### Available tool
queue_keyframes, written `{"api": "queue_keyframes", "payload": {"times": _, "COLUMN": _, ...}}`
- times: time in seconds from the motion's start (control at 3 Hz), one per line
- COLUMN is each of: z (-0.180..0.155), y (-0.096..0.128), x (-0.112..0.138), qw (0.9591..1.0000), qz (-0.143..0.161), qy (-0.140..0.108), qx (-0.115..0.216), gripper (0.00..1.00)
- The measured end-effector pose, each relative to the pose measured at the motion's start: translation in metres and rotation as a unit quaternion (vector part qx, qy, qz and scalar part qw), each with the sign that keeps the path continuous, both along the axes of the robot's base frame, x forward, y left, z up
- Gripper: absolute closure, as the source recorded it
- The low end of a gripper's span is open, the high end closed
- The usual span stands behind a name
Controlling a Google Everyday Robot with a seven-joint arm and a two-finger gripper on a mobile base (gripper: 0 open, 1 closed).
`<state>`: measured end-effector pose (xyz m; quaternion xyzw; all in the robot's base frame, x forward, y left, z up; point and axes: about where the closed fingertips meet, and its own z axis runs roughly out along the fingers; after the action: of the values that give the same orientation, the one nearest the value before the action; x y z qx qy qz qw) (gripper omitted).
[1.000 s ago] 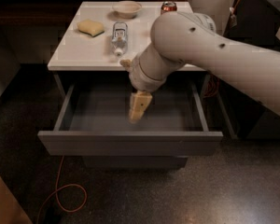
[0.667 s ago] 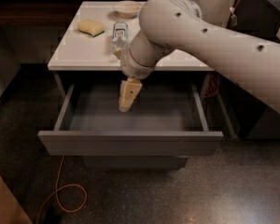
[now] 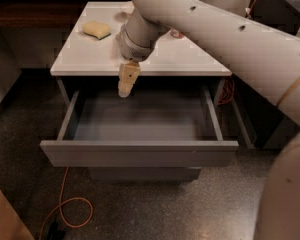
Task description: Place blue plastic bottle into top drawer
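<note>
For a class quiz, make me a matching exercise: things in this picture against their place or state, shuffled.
1 yellow rectangular sponge
2 grey flat-fronted top drawer
3 thin orange cable
4 beige two-finger gripper

A on the speckled floor
B pulled open
C on the white cabinet top
D hanging over the drawer's back part

Pairs: 1-C, 2-B, 3-A, 4-D

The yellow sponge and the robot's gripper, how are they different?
The sponge lies flat on the white cabinet top, at its back left; the gripper hangs in the air, pointing down over the open top drawer. The sponge is squat and blocky; the gripper is long and narrow. The sponge sits alone; the gripper is joined to the robot's arm. Both are pale yellowish.
</note>
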<state>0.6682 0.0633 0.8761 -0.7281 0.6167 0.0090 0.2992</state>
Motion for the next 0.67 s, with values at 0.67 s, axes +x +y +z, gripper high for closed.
{"api": "queue_keyframes", "payload": {"times": 0.67, "z": 0.023, "y": -0.013, "x": 0.058, "qw": 0.9891, "qz": 0.062, "qy": -0.015, "qx": -0.133, "gripper": 0.00}}
